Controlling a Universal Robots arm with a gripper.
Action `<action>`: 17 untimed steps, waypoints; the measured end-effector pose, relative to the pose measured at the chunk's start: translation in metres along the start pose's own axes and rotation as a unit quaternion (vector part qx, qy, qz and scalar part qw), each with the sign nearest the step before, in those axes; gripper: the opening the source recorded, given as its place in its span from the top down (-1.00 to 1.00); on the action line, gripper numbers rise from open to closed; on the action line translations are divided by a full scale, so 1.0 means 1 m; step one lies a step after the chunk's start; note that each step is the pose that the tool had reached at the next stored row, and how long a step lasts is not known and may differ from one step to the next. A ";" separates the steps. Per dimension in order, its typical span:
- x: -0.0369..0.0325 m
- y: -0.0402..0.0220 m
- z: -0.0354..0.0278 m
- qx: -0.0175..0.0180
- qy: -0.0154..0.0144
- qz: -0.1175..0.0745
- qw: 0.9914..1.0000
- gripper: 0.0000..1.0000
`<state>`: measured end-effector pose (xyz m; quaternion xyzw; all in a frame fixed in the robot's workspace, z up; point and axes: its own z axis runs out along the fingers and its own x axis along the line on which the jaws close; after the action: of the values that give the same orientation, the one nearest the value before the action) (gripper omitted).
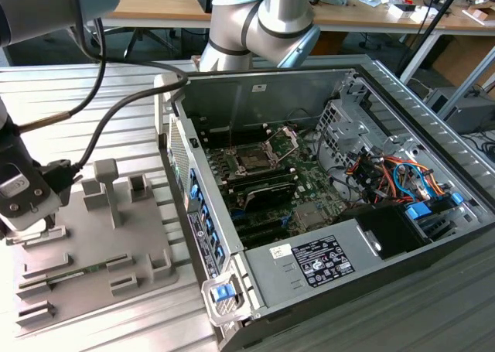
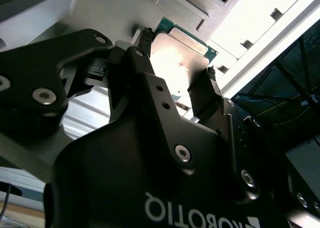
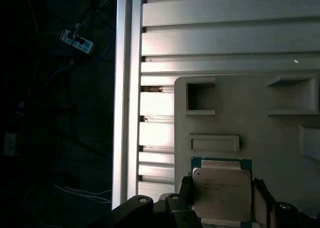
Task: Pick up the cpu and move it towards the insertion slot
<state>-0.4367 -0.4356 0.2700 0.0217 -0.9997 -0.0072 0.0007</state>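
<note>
The cpu (image 3: pixel 221 185) is a thin square chip with a pale silver top and a green rim, held above the grey fixture plate (image 3: pixel 280 128). In both wrist views my gripper (image 3: pixel 222 200) has one dark finger on each of two opposite edges of the cpu (image 2: pixel 182 47), shut on it. The exterior view shows the gripper (image 1: pixel 35 230) low over the far left corner of the fixture plate (image 1: pixel 93 244), at that view's left. The insertion slot (image 1: pixel 251 160) sits in the motherboard inside the open computer case, its metal bracket (image 1: pixel 285 139) swung up.
The open computer case (image 1: pixel 325 182) stands to the exterior view's right of the fixture, its side wall (image 1: pixel 193 205) between them. Upright grey blocks (image 1: pixel 108 186) rise from the fixture plate. A thin stick (image 1: pixel 77 273) lies in a groove. A black cable (image 1: pixel 116 128) runs to the wrist.
</note>
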 end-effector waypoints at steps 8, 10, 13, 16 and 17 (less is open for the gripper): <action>0.0000 0.0001 -0.0050 0.000 0.000 0.000 1.000 -0.09; 0.0000 0.0001 -0.0063 0.000 0.000 0.000 1.000 -0.09; 0.0000 0.0001 -0.0082 0.000 0.000 0.000 1.000 -0.09; 0.0000 0.0001 -0.0095 0.000 0.000 0.000 1.000 -0.09; 0.0000 0.0002 -0.0098 0.000 0.000 0.000 1.000 -0.09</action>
<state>-0.4366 -0.4356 0.2798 0.0218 -0.9997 -0.0074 0.0006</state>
